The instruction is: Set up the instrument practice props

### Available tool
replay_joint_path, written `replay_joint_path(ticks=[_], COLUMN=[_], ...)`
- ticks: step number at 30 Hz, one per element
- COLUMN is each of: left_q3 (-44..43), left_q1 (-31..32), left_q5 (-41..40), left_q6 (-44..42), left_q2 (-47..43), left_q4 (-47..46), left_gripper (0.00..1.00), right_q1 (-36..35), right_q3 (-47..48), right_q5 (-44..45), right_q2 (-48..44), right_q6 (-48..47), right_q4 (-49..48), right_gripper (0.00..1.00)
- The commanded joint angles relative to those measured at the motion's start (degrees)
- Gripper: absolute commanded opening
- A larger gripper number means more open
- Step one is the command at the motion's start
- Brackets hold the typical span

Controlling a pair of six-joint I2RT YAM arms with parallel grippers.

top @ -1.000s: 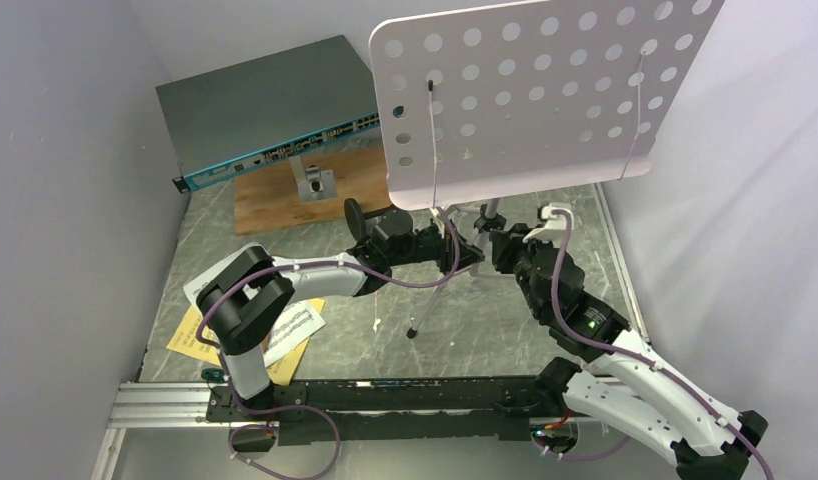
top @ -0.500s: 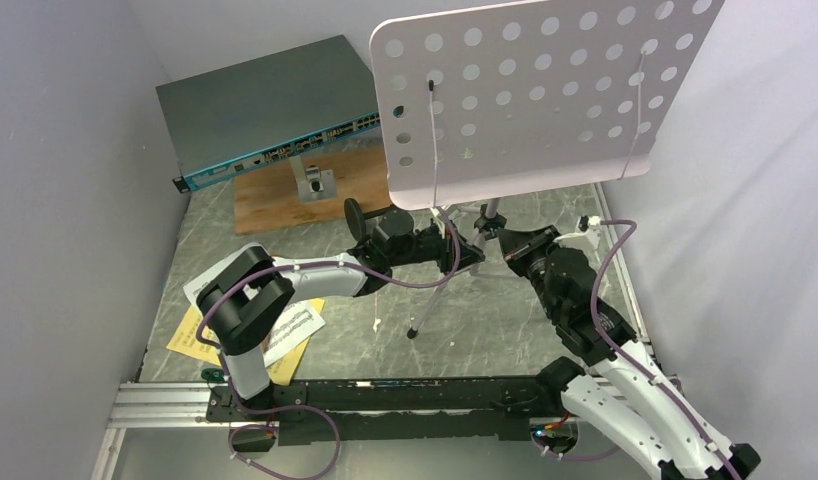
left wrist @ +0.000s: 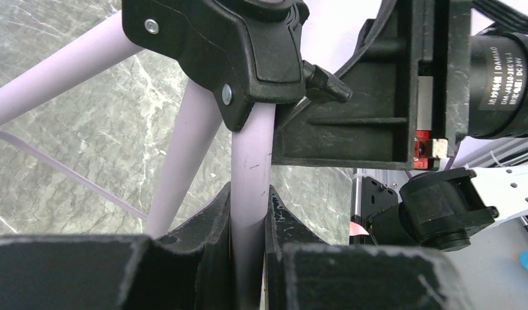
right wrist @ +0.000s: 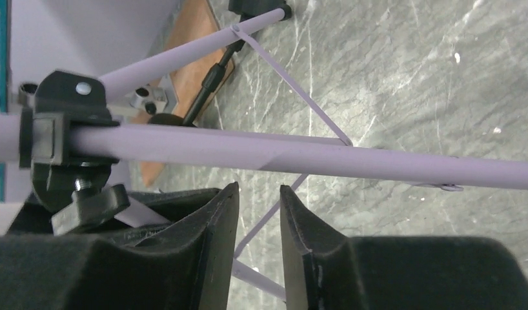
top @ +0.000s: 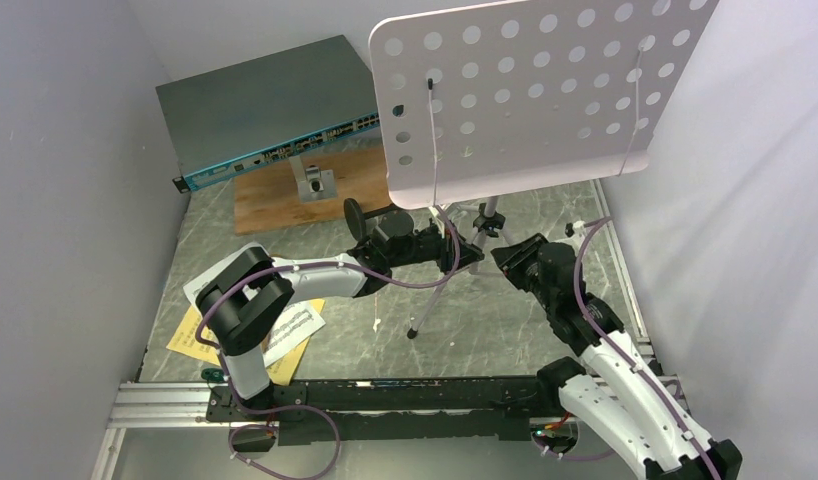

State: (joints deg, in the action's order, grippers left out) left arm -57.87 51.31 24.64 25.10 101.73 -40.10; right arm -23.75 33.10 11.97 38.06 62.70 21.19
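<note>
clamping music stand (left wrist: 252, 152): left gripper (left wrist: 248, 197); right gripper (right wrist: 258, 194) parted, just beside.

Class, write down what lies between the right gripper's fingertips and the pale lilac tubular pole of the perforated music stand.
Nothing: the right wrist view shows a bare gap between the right gripper and the pale lilac tubular pole.

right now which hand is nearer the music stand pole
Left. The left hand is clamped on the music stand pole; the right hand is beside the pole, fingers apart, not touching it.
</note>
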Motion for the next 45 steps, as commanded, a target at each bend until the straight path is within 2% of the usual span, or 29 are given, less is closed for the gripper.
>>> replay_joint_path(ticks=[1,4,8,11,17,24,29,34,35,38,39,42,45], left_q3=[4.43,4.19,4.08,3.9,3.95,3.55,3.81,4.25,4.32,4.43,4.43,4.52,4.67], left_q1=[0.46,0.53,0.53,0.5,0.54,0.62,0.71,0.71,0.69,0.69,0.72,0.71,0.71], left_q5=[-2.58,-2.51,-2.34,-2.32,-2.58,-2.58,-2.58,-2.59,-2.52,-2.5,-2.5,-2.43,-2.33], left_q6=[6.7,6.65,6.7,6.64,6.93,6.76,6.8,6.89,6.87,6.83,6.81,6.68,6.63], left_q2=[3.82,3.96,4.12,4.26,4.01,4.09,4.09,4.0,3.92,3.82,3.75,3.58,3.48], left_q4=[20.14,20.22,20.2,20.4,20.57,21.11,21.11,20.78,20.72,20.63,20.67,20.67,20.67], left_gripper=[0.0,0.0,0.0,0.0,0.0,0.0,0.0,0.0,0.0,0.0,0.0,0.0,0.0], right_q1=[0.2,0.19,0.15,0.16,0.11,0.17,0.19,0.35,0.51,1.37,1.89,4.26,7.29], right_q3=[3.47,3.81,4.34,6.72,7.76,9.25,6.48,3.85,3.43,2.11,1.76,-0.8,-4.77], right_q5=[-2.12,-3.17,-12.7,-17.35,-15.65,-9.45,-5.68,-2.51,-2.67,-4.33,-5.15,-9.1,-14.44], right_q2=[-2.94,-6.18,-7.22,-4.93,-2.5,1.52,0.4,-1.8,-2.07,-2.14,-2.05,-2.38,-3.35], right_q6=[-12.24,-22.05,-35.67,-40.39,-40.51,-34.15,-26.99,-15.36,-12.24,-4.53,-1.71,5.53,10.38], right_q4=[-0.84,-1.05,-5.03,-6.38,-10.95,-9.72,-11.68,-11.9,-11.82,-11.15,-10.46,-10.64,-14.9], right_gripper=[0.34,0.47,0.66,0.72,0.77,0.57,0.36,0.12,0.09,0.1,0.15,0.38,0.49])
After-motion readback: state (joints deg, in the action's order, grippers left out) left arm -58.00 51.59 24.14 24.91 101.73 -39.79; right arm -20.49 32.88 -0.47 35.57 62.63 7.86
